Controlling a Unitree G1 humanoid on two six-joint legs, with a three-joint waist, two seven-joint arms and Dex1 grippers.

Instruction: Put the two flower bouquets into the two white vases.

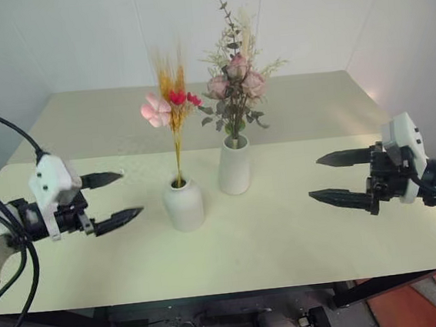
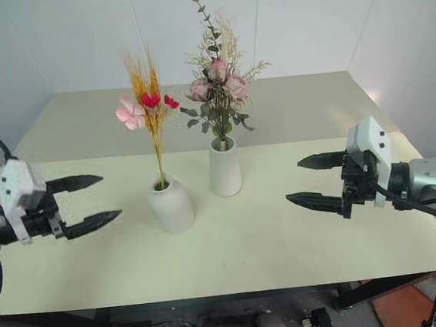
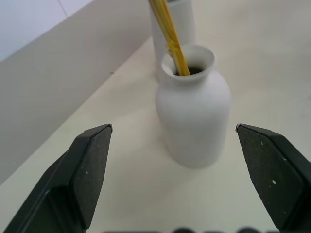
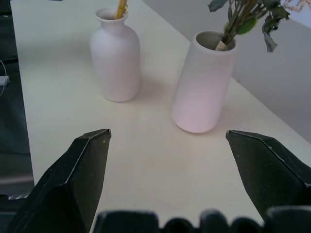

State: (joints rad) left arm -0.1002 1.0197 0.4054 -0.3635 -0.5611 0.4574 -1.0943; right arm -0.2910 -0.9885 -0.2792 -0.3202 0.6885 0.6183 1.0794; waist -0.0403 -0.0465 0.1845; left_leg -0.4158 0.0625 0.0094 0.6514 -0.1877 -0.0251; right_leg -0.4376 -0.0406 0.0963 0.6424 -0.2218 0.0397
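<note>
While both bouquets stand in vases at mid-table, the wheat bouquet [image 1: 172, 106] rises from the rounded vase [image 1: 184, 204]; at its two o'clock, the rose bouquet [image 1: 234, 85] fills the taller vase [image 1: 234, 165]. Left gripper [image 1: 117, 196] at nine o'clock and right gripper [image 1: 334, 177] at three o'clock gape wide, empty, over the table [image 1: 287, 234].

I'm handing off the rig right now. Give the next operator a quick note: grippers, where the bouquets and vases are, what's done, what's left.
Left gripper: open, empty, left of the vases.
Right gripper: open, empty, to their right.
Wheat bouquet stands in the short round vase.
Rose bouquet stands in the tall vase, just behind and to the right.
Both vases are upright on the table.
Done: both placed. Left: nothing visible.
</note>
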